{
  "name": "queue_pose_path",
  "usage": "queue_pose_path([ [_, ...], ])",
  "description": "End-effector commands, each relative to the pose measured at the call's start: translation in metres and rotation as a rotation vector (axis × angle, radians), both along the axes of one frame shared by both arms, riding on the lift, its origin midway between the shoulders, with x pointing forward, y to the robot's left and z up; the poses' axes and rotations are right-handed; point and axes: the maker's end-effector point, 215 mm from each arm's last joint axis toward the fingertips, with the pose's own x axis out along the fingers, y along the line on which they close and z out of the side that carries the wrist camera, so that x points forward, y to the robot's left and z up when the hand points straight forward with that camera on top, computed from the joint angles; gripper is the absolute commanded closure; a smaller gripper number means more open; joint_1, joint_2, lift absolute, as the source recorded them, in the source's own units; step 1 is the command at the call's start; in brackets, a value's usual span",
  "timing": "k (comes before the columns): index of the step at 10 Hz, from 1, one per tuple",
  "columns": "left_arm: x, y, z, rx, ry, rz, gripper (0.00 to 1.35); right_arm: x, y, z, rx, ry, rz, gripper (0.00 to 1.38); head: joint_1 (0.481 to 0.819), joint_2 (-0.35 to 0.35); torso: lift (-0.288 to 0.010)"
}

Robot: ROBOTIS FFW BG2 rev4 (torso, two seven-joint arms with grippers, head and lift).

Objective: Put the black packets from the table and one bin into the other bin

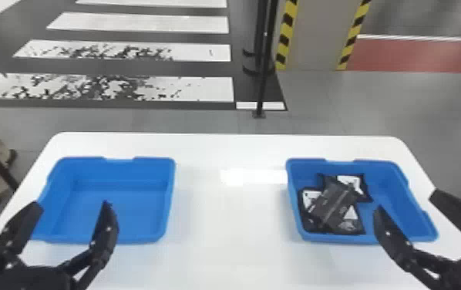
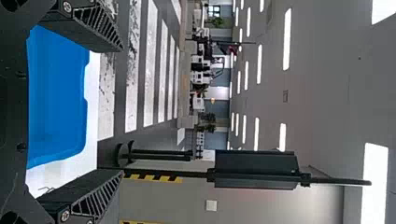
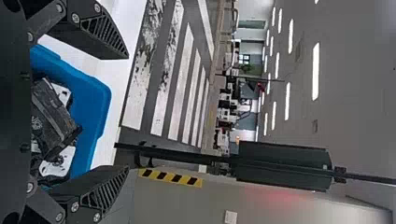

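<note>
black packets (image 1: 335,204) lie heaped in the right bin (image 1: 405,193), right of centre in the frame, and we make out at least three of them. one rests slantwise across the others, its dark face up, while white patches show on the packets beneath. the heap sits toward the bin's left side as the head view has it, with blue floor showing to its right.

the left bin (image 1: 156,173), blue as well, stands on the same white surface (image 1: 226,220), left of centre, and we see its inner walls and floor. the two bins stand well apart.

we find our left hand (image 1: 71,206) at the lower left of the frame, its fingers wide apart before the near part of the left bin; the left wrist view shows them parted too. our right hand (image 1: 407,201) is at the lower right, fingers also well apart, one in front of the right bin's near right part and the other beyond its right side. we cannot tell how high either one hangs.

behind the surface we see white stripes (image 1: 137,21) on the grey floor at the upper left, a dark pole (image 1: 262,83) at the upper middle, and yellow-and-black bands (image 1: 285,36) edging a grey pillar (image 1: 314,34).
</note>
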Motion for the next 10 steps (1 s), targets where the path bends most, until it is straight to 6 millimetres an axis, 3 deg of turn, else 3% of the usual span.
queue_pose_path([
  [1, 0.001, -0.0009, -0.0002, -0.001, 0.001, -0.002, 0.1, 0.001, -0.0002, 0.001, -0.002, -0.003, -0.002, 0.19, 0.695, -0.043, -0.11],
  [10, 0.0035, -0.0011, 0.0028, 0.006, -0.016, -0.007, 0.1, 0.0041, 0.002, 0.0011, -0.009, -0.006, -0.003, 0.19, 0.695, -0.041, -0.11],
])
